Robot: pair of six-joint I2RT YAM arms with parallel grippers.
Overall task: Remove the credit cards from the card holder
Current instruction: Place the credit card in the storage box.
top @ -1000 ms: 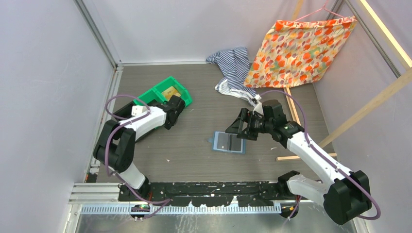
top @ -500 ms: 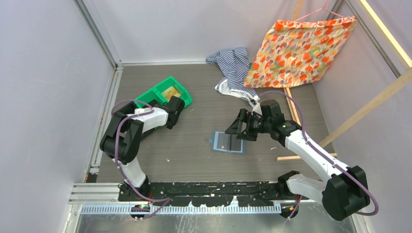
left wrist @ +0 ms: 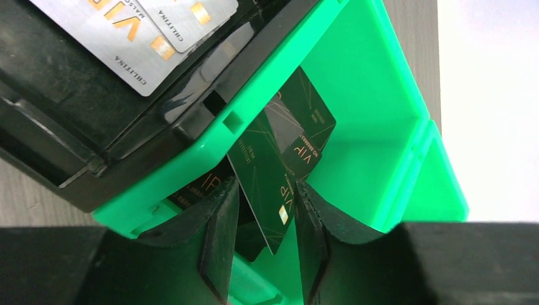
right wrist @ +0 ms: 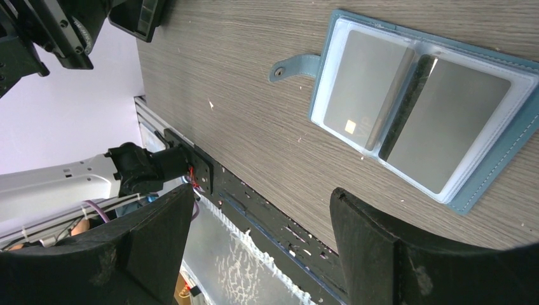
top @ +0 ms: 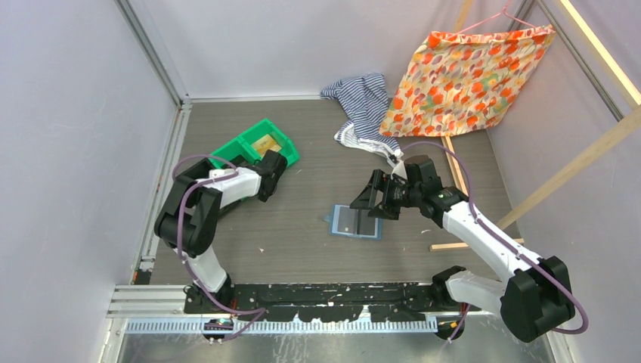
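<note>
The card holder (top: 355, 221) lies open and flat on the table (top: 302, 242), slate-blue panels facing up. A grey card (right wrist: 359, 89) sits in one clear slot and a second grey card (right wrist: 445, 130) in the next. The right gripper (top: 370, 203) hovers just beside the card holder's far right edge, jaws spread wide and holding nothing. Well to the left of the card holder, and farther back, sits the green bin (top: 257, 147). The left gripper (top: 274, 170) reaches into it with its jaws parted. A dark card (left wrist: 279, 159) stands tilted between the fingers (left wrist: 219, 241), though whether it touches them is hard to tell. Other dark cards (left wrist: 200, 187) lie beneath it in the bin.
</note>
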